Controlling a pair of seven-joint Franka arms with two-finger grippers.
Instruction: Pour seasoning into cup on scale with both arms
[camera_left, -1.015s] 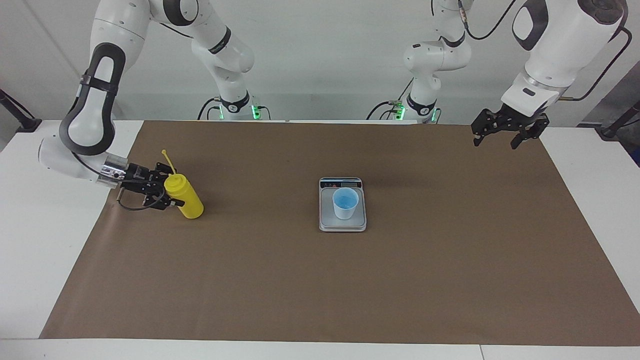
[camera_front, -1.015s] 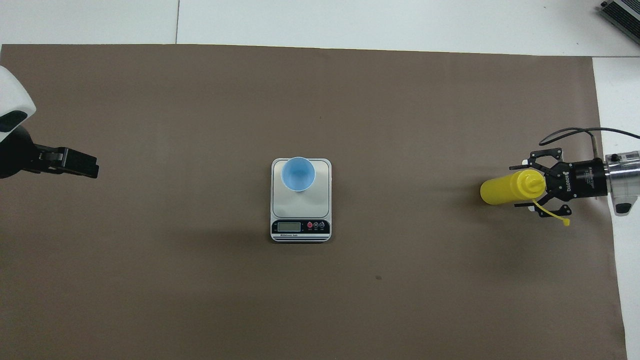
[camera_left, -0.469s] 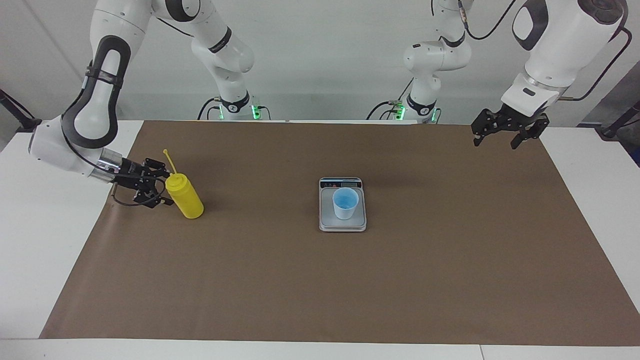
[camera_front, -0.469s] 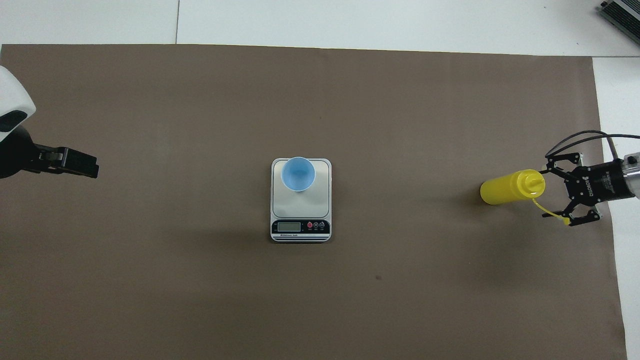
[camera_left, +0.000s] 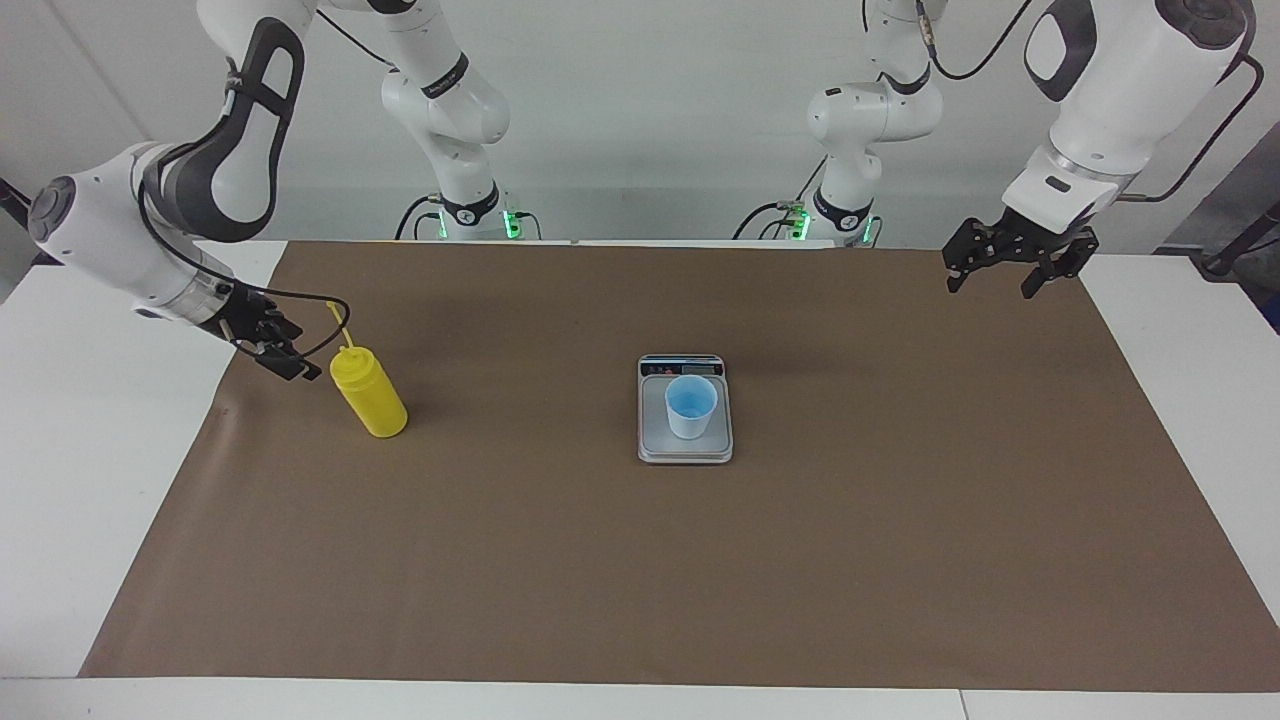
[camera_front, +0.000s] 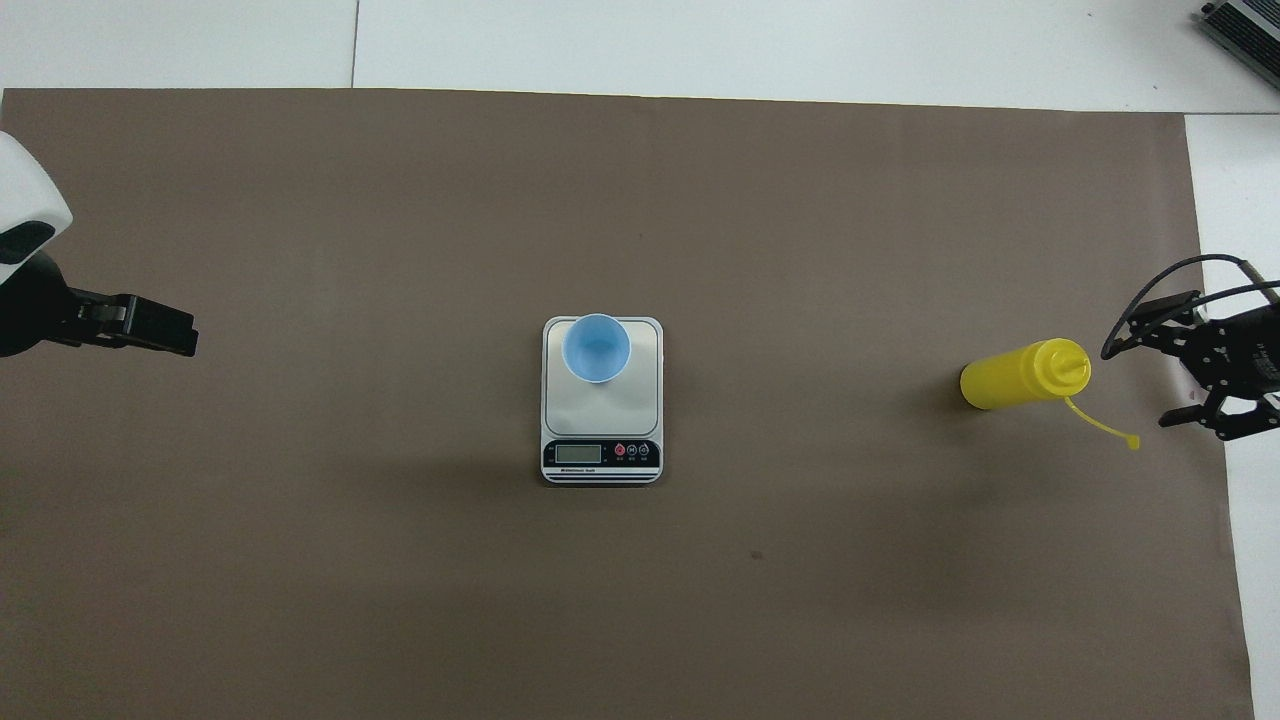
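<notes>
Brown paper mat (camera_left: 640, 560), yellow seasoning bottle (camera_left: 370, 395) standing free just beside the right gripper (camera_left: 285, 350).

The bottle stands upright, long axis vertical, nozzle up, its thin cap strap (camera_left: 337, 322) poking toward the right gripper, whose jaws hang spread wide and empty, clear of the bottle, over the mat's edge at the right arm's end. In the overhead view that gripper (camera_front: 1195, 375) is cut off by the frame edge and the bottle (camera_front: 1020, 374) looks as if lying sideways; only the facing view shows it standing. The left gripper (camera_left: 1007, 270) waits in the air over the mat at its own end, jaws apart, holding nothing; overhead it (camera_front: 150, 325) shows edge-on, its gap unreadable. Midway between the grippers, the blue cup (camera_left: 691, 407) sits on the scale (camera_left: 685, 450). The scale's display (camera_front: 578, 453) faces the robots and reads clearly only from overhead, digits too small to tell.
</notes>
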